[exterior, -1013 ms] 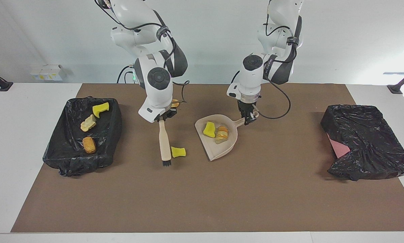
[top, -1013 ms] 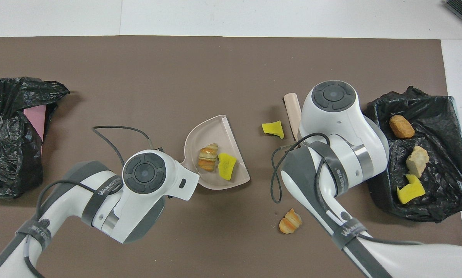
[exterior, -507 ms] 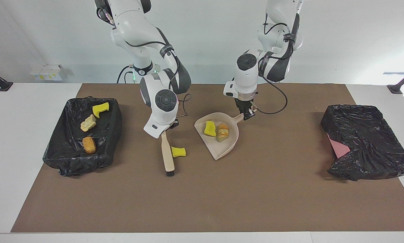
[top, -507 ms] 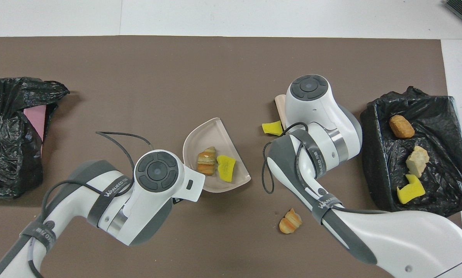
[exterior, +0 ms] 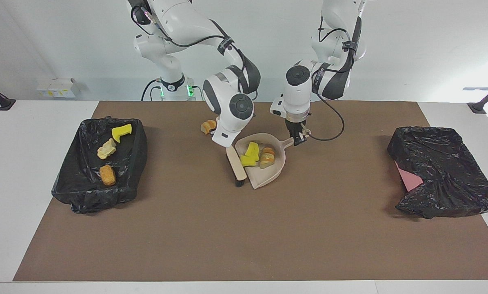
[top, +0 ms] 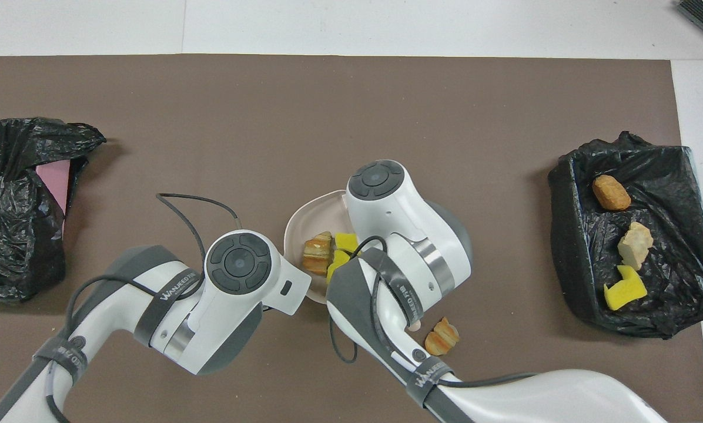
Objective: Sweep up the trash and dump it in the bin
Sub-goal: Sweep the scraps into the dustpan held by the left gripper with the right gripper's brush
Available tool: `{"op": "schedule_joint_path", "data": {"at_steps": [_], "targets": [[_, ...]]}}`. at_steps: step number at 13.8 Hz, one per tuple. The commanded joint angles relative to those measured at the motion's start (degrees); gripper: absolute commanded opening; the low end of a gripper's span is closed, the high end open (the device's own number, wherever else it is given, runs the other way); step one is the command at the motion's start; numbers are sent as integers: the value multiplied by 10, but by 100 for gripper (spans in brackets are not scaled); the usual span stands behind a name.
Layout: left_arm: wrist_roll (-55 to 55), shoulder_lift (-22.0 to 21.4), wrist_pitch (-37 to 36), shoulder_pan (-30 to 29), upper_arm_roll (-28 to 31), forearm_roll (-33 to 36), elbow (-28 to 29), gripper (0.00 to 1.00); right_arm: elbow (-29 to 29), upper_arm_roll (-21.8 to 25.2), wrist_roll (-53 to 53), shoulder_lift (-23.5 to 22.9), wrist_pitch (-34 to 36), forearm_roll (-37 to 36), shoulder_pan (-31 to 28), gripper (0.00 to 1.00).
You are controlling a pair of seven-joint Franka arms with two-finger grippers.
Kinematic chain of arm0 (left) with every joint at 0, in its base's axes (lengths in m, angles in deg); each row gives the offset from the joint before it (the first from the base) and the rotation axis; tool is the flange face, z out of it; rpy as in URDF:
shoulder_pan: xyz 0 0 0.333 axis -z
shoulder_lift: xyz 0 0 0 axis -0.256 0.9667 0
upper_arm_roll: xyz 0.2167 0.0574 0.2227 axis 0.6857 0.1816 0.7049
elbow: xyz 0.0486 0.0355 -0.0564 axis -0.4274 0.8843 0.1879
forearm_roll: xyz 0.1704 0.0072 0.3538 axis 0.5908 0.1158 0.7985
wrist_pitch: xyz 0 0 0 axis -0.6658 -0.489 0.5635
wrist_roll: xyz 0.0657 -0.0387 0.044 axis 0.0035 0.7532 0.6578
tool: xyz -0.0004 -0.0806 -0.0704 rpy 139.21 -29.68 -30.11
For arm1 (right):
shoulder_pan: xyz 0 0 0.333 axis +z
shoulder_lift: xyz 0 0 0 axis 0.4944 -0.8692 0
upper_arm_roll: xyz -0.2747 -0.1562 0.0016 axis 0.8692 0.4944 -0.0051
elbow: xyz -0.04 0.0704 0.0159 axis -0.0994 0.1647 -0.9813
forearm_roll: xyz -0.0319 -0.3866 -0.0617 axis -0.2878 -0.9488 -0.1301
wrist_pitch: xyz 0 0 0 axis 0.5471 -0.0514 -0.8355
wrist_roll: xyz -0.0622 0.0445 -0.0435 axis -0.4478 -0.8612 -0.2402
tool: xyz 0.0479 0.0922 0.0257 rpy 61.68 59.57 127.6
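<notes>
The beige dustpan (exterior: 269, 175) (top: 303, 218) lies mid-table holding trash: two yellow foam chunks (exterior: 250, 149) (top: 345, 241) and a tan-orange bread piece (exterior: 268, 157) (top: 317, 254). My left gripper (exterior: 298, 139) is shut on the dustpan's handle. My right gripper (exterior: 227, 145) is shut on the beige brush (exterior: 236, 164), whose bristles touch the mat at the pan's open edge. A loose bread piece (exterior: 208, 126) (top: 442, 336) lies on the mat nearer the robots than the pan. The black-lined bin (exterior: 89, 197) (top: 568, 235) at the right arm's end holds three scraps. In the overhead view the arms hide both grippers.
A second box wrapped in a black bag (exterior: 442, 175) (top: 10, 200), pink showing at one side, sits at the left arm's end. A brown mat (exterior: 244, 245) covers the table. Small white boxes (exterior: 58, 87) stand off the mat near the wall.
My right arm swept the brush toward the left arm's end, pushing the loose yellow chunk into the dustpan. The dustpan shifted slightly nearer the robots.
</notes>
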State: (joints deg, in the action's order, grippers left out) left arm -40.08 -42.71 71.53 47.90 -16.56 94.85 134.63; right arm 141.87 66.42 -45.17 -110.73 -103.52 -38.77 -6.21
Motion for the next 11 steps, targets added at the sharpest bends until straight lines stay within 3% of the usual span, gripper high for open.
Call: {"op": "schedule_joint_path", "data": {"at_steps": [1, 8, 11], "targets": [[-58, -6, 34, 9, 3, 5, 22, 0, 4, 0, -8, 19, 10, 26, 1, 0], [-209, -3, 28, -14, 7, -13, 10, 0, 22, 4, -55, 117, 137, 28, -46, 0], [-257, -18, -2, -18, 7, -13, 7, 0, 126, 4, -132, 176, 140, 27, -50, 0]]}}
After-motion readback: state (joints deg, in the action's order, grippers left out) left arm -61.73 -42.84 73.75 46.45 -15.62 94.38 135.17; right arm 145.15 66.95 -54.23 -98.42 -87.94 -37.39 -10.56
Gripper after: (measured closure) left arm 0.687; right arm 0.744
